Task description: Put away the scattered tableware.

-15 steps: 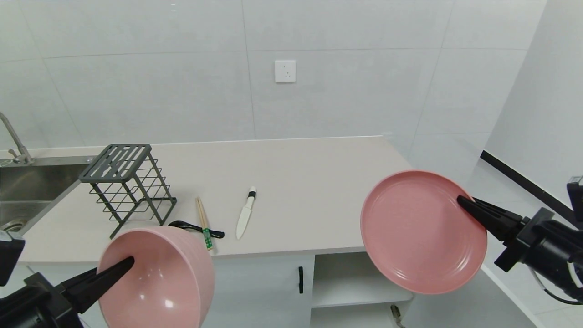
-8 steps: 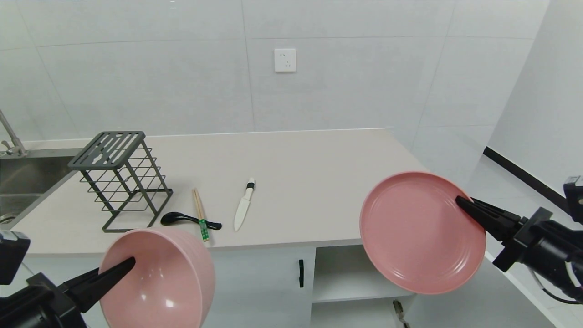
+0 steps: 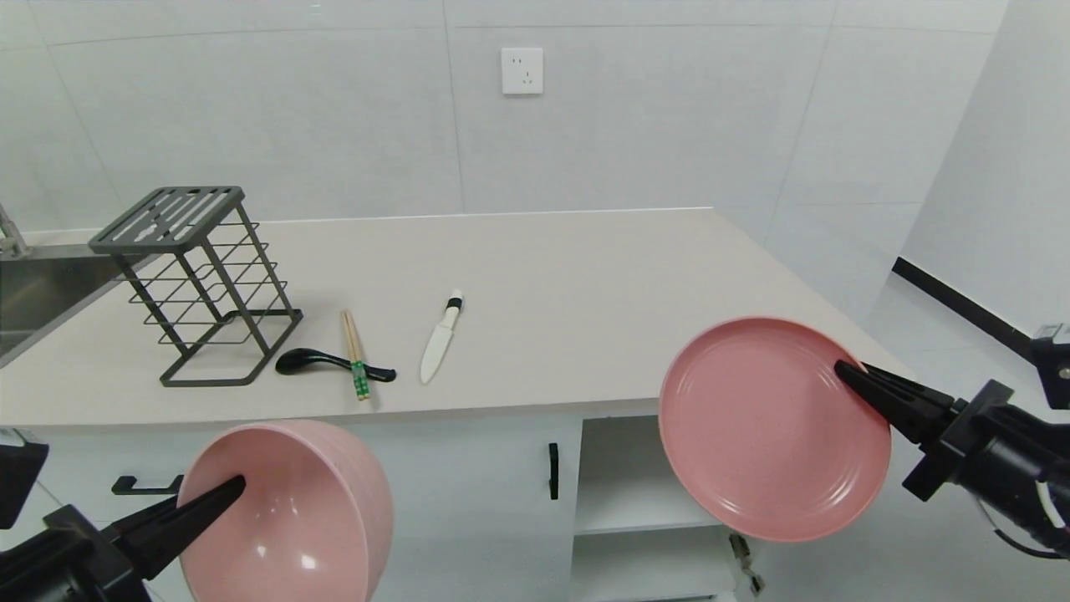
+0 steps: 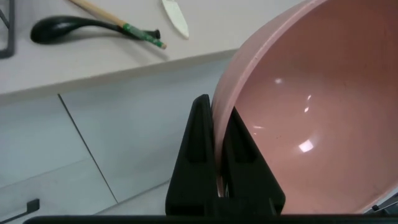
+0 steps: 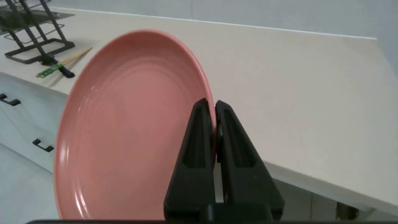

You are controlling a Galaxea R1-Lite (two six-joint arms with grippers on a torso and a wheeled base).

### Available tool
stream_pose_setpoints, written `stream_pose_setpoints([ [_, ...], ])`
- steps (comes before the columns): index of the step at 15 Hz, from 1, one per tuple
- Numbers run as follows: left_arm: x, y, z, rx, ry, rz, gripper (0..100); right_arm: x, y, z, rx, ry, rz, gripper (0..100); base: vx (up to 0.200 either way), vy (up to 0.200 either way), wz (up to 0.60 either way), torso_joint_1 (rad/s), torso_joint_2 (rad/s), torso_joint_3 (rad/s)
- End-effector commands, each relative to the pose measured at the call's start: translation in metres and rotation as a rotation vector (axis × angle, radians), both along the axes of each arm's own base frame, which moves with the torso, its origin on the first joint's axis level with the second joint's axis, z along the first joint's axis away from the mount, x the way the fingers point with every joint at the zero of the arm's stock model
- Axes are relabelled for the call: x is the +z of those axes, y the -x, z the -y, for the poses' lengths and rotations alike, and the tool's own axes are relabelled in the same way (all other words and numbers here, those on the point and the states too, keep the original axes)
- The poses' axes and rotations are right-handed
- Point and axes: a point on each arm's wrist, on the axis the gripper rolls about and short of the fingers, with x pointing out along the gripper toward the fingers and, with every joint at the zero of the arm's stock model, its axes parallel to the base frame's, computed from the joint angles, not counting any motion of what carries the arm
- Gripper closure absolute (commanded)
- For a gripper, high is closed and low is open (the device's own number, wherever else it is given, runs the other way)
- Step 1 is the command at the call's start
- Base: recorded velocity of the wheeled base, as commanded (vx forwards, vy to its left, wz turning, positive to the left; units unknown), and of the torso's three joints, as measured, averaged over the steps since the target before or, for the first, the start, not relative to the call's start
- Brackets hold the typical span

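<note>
My left gripper is shut on the rim of a pink bowl, held tilted in front of the cabinet, below the counter edge; the left wrist view shows the fingers pinching the bowl's wall. At the right, my right gripper is shut on the edge of a pink plate, held nearly upright off the counter's front right corner; it is the same plate in the right wrist view. On the counter lie a black spoon, chopsticks and a white knife.
A dark wire rack stands on the beige counter at the left, beside a sink. Below the counter are white cabinet doors with black handles and an open shelf.
The whole head view has shifted: the counter and wall outlet sit higher in the picture and the cabinet front shows more. Both grippers keep their hold on bowl and plate.
</note>
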Motion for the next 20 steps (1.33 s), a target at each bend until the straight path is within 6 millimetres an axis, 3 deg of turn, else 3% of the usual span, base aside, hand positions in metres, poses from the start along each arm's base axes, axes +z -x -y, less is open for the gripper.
stream_pose_setpoints([
  [1,-0.001,0.000,0.000,0.000,0.000,-0.006,100,-0.001,-0.001,0.000,-0.001,0.001,-0.005,100,0.000,0.000,0.00,-0.261,0.52,0.251],
  [20,-0.003,-0.002,0.000,0.000,-0.001,-0.038,100,-0.020,-0.012,-0.003,-0.021,0.022,-0.105,100,0.000,0.000,0.00,-0.257,0.44,0.193],
])
